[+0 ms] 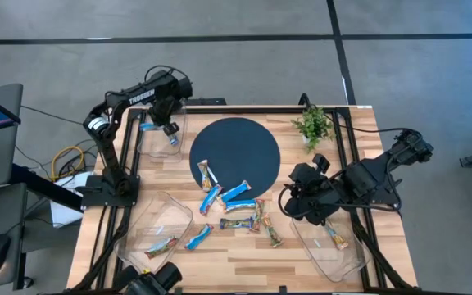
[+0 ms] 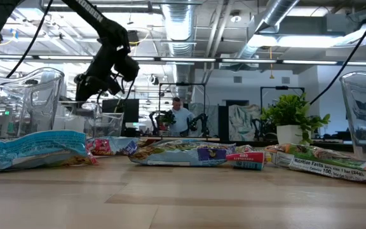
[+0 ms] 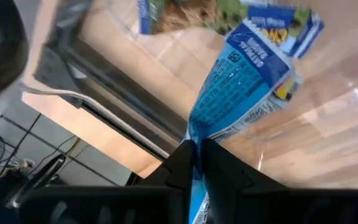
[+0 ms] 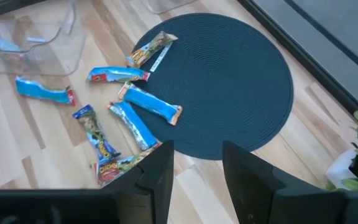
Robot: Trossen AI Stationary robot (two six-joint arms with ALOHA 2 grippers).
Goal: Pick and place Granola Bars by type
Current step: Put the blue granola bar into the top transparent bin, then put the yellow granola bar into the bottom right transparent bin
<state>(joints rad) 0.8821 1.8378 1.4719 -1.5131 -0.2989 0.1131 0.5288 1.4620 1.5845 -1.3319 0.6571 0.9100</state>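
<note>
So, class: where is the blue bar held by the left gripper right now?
In the high view, the blue bar hangs from the left gripper over the far-left tray, left of the round mat.

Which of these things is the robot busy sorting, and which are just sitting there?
For the job:
- loose bars by the mat
- blue bar pinched in the left tool, over the far tray
- near trays with bars already in
- right tool, open, above the pile

Just sitting there:
- round mat
- plant
- cables
</note>
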